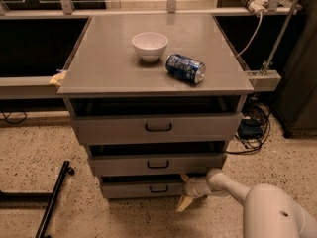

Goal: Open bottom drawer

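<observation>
The bottom drawer (133, 189) is the lowest and narrowest of three grey drawer fronts, with a small black loop handle (158, 188) at its centre. It stands a little way out of the cabinet. My gripper (183, 190) is at the drawer's right end, to the right of the handle. One cream fingertip (184, 203) points down below the drawer front and another shows near its top edge. The white arm (233, 186) comes in from the lower right.
The middle drawer (157, 163) and the top, widest drawer (157, 127) sit above. A white bowl (149, 45) and a blue can (185, 68) on its side rest on the grey cabinet top (99, 68). A black bar (53, 197) lies on the speckled floor at left. Cables (252, 128) hang at right.
</observation>
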